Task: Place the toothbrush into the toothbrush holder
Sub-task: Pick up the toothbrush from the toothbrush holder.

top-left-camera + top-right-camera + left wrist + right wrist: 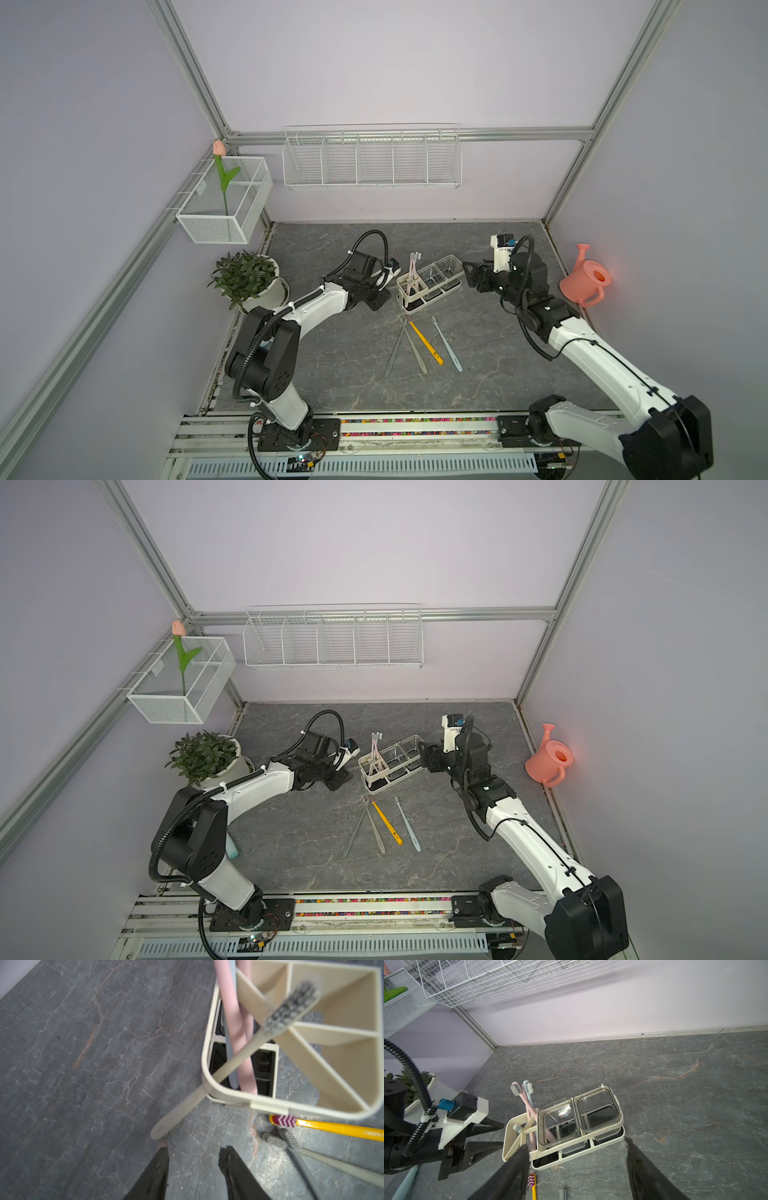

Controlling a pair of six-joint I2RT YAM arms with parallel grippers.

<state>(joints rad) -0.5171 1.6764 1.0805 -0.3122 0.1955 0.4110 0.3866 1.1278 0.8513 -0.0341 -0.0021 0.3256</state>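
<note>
The cream toothbrush holder stands mid-table with two clear cups. Two pink toothbrushes and a pale blue one stand in its end compartment. A beige-grey toothbrush pokes out under the holder's rim, bristle head over the compartment and handle end outside it. My left gripper is open and empty, just short of that handle end. At the cup end, my right gripper stands wide open and holds nothing. A yellow toothbrush, two grey ones and a pale blue one lie in front.
A potted plant stands at the left edge behind my left arm. A pink watering can sits at the right edge. A long wire basket and a mesh box with a tulip hang on the walls.
</note>
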